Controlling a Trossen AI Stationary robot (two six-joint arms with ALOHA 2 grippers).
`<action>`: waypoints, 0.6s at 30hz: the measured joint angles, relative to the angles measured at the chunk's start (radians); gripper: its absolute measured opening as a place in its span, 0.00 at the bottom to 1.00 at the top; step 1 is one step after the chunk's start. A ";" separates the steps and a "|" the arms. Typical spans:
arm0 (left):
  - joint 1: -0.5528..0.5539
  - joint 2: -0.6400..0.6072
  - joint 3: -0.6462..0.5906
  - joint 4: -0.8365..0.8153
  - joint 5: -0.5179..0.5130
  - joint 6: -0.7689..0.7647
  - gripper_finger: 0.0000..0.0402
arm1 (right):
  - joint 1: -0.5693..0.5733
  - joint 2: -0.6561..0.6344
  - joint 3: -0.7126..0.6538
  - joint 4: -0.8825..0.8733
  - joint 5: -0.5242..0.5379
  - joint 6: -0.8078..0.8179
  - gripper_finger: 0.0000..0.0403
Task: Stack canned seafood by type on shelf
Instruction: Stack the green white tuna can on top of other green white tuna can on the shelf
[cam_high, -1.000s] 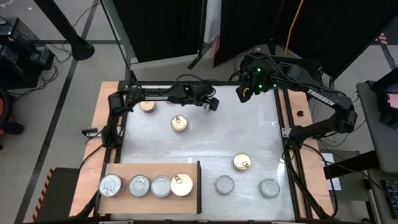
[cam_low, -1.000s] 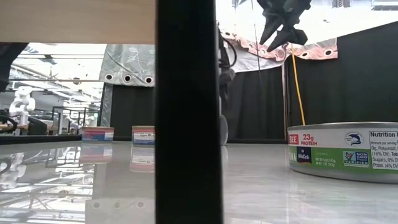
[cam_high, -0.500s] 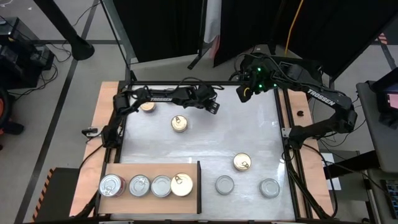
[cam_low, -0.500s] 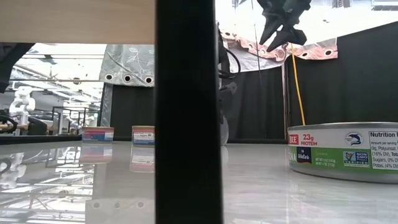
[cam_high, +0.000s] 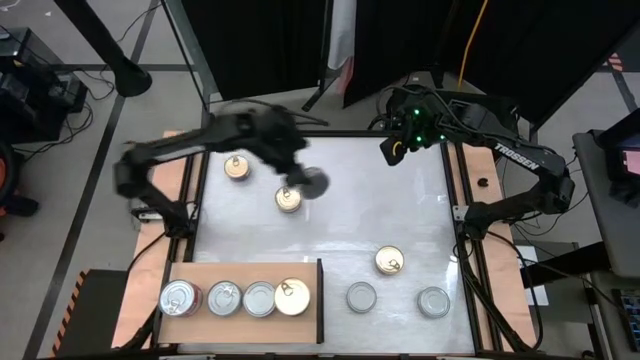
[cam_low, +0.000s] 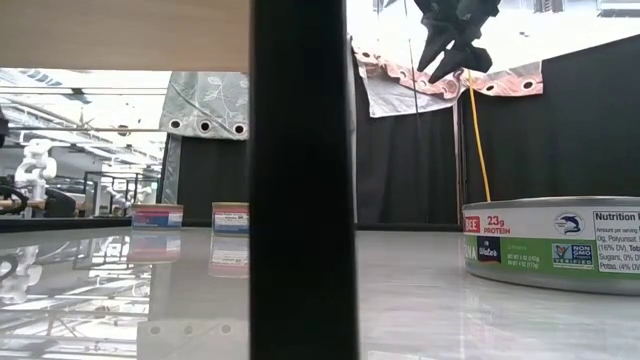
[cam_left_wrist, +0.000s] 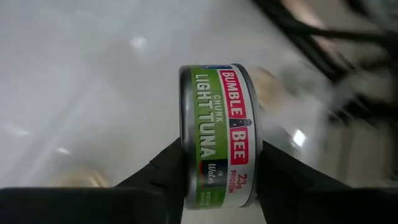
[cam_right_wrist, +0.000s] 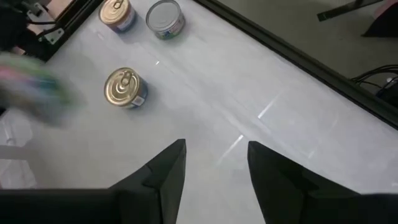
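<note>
My left gripper (cam_high: 313, 183), blurred by motion, is above the table's middle left and shut on a green-labelled tuna tin (cam_left_wrist: 217, 134), next to a gold-lidded tin (cam_high: 288, 199). Two more gold tins (cam_high: 237, 168) (cam_high: 389, 261) and three silver-lidded tins (cam_high: 361, 296) (cam_high: 433, 300) rest flat on the white table. The wooden shelf (cam_high: 200, 272) at the near left carries a row of several tins (cam_high: 259, 298). My right gripper (cam_high: 393, 150) hangs open over the far right, nothing between its fingers (cam_right_wrist: 163, 168). My left gripper pinches the tuna tin between its two fingers (cam_left_wrist: 163, 171), one on each flat end, so the labelled wall (cam_left_wrist: 214, 180) faces the wrist camera. The tin is lifted clear of the table.
In the low view the shelf's dark upright edge (cam_low: 303, 180) blocks the middle, and a green-labelled tin (cam_low: 555, 240) stands at the near right. Free white tabletop lies between the middle tins and the far right corner. Cables run along the table's frame.
My left arm has swung away from the far edge, its elbow going out toward the table's left, and its gripper has come toward the near side beside the middle gold tin, carrying the tuna tin. In the low view the arm has left its place behind the upright edge.
</note>
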 joint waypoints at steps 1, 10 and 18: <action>0.000 -0.049 0.001 -0.050 0.044 0.019 0.37 | 0.003 0.000 0.000 0.000 0.000 0.002 0.41; -0.081 -0.349 0.001 -0.423 0.453 0.087 0.37 | 0.085 0.000 0.000 0.011 -0.062 0.178 0.41; -0.296 -0.408 -0.086 -0.536 0.461 0.115 0.37 | 0.282 0.000 0.000 0.258 -0.084 0.468 0.41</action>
